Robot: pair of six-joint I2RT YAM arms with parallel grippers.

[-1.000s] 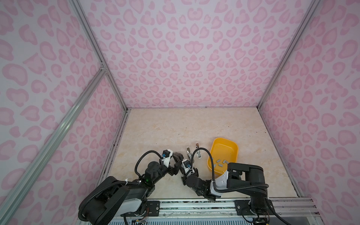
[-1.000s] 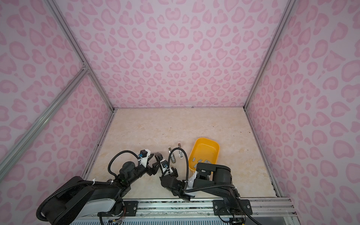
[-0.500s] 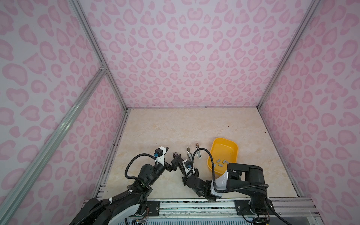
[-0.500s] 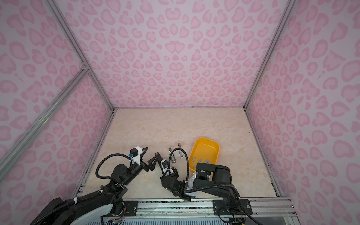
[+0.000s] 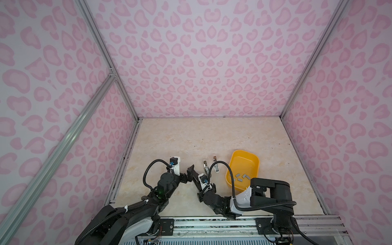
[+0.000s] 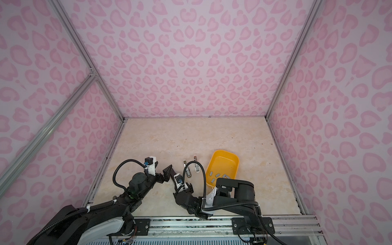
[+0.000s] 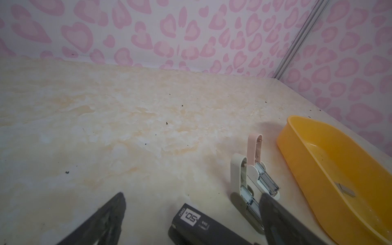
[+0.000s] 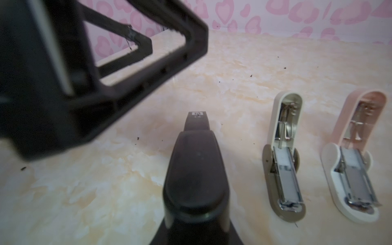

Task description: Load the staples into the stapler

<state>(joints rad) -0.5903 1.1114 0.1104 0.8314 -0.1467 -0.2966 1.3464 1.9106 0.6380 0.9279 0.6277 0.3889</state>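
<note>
Left gripper [image 7: 192, 196] standing wide, empty | right gripper [image 8: 197, 235] straddling black stapler [image 8: 197, 169], grip unclear | we are noting staples [image 5: 240, 179] lying right, in yellow tub [image 5: 244, 151]; right gripper nearer.

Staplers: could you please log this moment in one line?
left gripper: open | right gripper: grip unclear | black stapler: closed | staples: in tray

In a top view the tub [image 5: 244, 162] sits at the lower right of the table [image 5: 191, 137], with the staples [image 5: 240, 179] inside at its lower end. Two small staplers [image 5: 205, 168] lie side by side just left of it, and the large stapler [image 8: 196, 169] lies left of those.
</note>
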